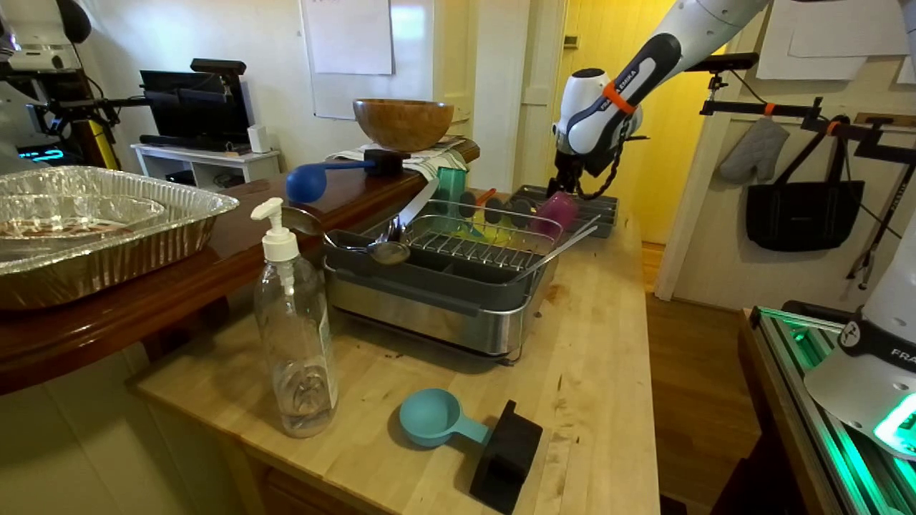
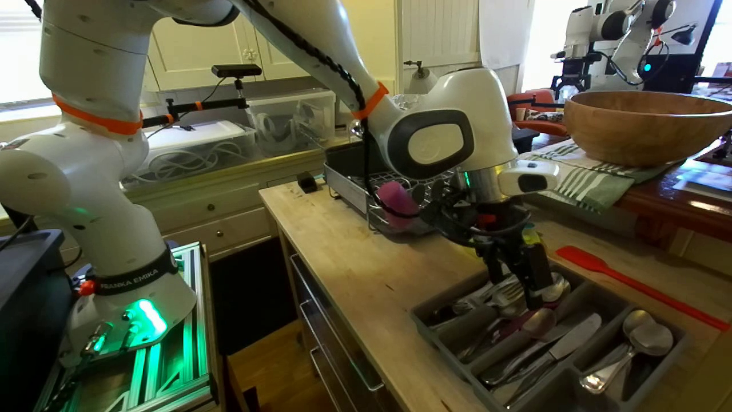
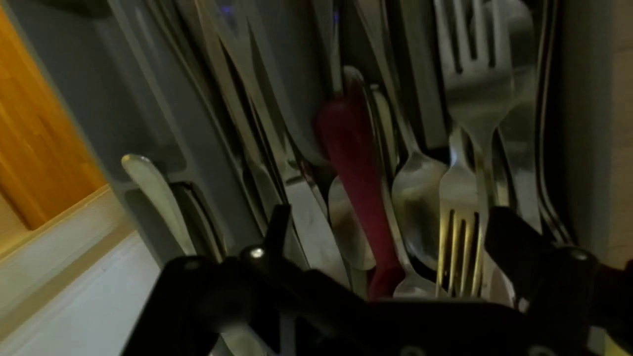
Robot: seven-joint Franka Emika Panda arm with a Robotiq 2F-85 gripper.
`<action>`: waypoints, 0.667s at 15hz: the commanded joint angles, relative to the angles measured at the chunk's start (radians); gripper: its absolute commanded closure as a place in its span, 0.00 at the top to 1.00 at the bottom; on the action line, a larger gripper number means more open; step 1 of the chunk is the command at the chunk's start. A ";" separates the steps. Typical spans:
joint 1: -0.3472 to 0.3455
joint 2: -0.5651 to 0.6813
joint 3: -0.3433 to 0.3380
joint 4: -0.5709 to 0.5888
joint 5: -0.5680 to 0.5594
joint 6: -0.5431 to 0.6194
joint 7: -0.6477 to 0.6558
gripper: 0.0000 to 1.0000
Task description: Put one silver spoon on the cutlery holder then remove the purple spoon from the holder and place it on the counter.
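1 purple spoon (image 3: 358,183), lgthwise in hldr (image 3: 173,99)

Smooth wooden counter (image 1: 601,343), matt plastic cutlery holder (image 2: 603,294), shiny metal fork (image 3: 477,94), crinkled foil tray (image 1: 129,261)

Grey compartmented cutlery holder (image 2: 561,387) on pale wooden counter (image 2: 349,252); slim purple spoon (image 3: 357,170) lying inside among silver spoons (image 3: 418,202).

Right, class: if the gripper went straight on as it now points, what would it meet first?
The gripper would likely meet cutlery in the cutlery holder, near the purple spoon; depth leaves which piece unclear.
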 commanded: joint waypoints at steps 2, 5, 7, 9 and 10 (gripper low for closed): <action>-0.040 0.024 0.030 0.001 0.095 -0.006 0.014 1.00; -0.056 0.030 0.036 0.019 0.141 -0.006 0.020 1.00; -0.059 0.040 0.035 0.029 0.164 -0.008 0.032 1.00; -0.065 0.048 0.038 0.040 0.188 -0.013 0.043 1.00; -0.068 0.050 0.038 0.045 0.200 -0.015 0.047 1.00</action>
